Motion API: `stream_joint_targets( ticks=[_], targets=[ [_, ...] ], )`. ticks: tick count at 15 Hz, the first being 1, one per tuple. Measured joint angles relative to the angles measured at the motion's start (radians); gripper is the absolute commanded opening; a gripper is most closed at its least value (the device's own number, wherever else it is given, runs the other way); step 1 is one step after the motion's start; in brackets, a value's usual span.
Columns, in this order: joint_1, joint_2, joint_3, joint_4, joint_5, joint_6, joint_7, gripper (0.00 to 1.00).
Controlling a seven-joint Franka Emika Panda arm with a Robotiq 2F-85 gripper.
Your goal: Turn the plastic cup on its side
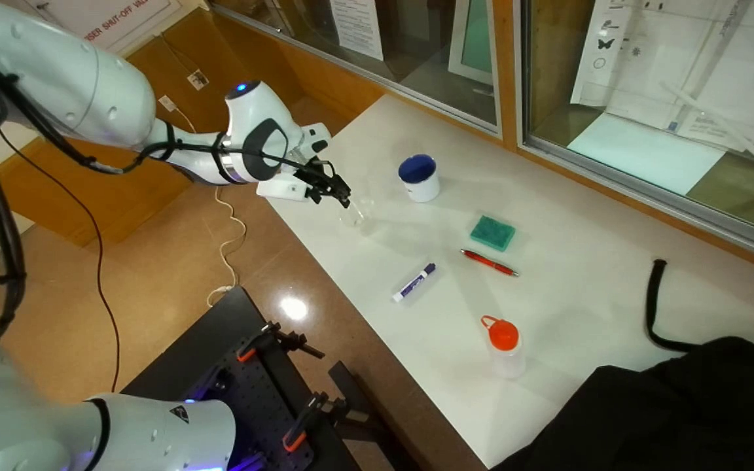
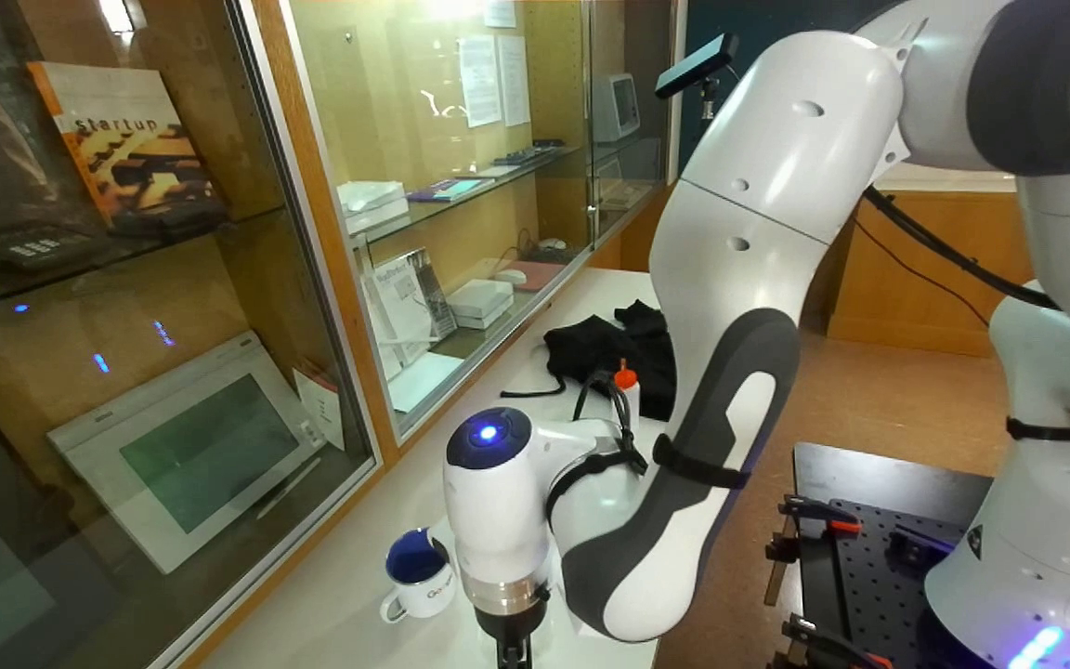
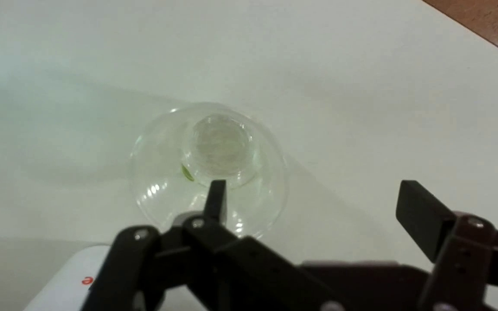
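Note:
A clear plastic cup (image 3: 231,194) stands upright on the white table in the wrist view, its wide mouth toward the camera. It shows faintly in an exterior view (image 1: 359,219), just below the fingertips. My gripper (image 3: 314,194) is open with nothing held. In the wrist view its left finger overlaps the cup's mouth and its right finger is out over the table, so the cup's right wall shows between them. I cannot tell whether the left finger is inside the cup or above it. In an exterior view the gripper (image 2: 515,650) is at the bottom edge and the cup is mostly hidden.
A white mug (image 1: 421,180) with blue inside stands near the cup. Farther along the table (image 1: 364,288) lie a green sponge (image 1: 493,233), red pen (image 1: 489,263), purple marker (image 1: 414,282), orange-capped bottle (image 1: 506,356) and black cloth (image 1: 691,412). Glass cabinets border the back.

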Motion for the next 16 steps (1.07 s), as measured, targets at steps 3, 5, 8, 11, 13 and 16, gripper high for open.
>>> stream_joint_targets(
  ticks=[3,5,8,11,13,16],
  targets=[
    [0.012,0.055,-0.027,0.041,-0.001,0.0,0.024,0.66],
    [0.018,0.089,-0.04,0.069,-0.001,0.001,0.024,0.49],
    [0.021,0.123,-0.044,0.103,-0.001,0.001,0.024,0.27],
    [0.024,0.139,-0.044,0.125,-0.001,0.001,0.024,0.05],
    [0.026,0.141,-0.044,0.131,-0.001,0.001,0.024,0.0],
    [0.031,0.135,-0.044,0.141,-0.001,0.001,0.024,0.02]
  ],
)
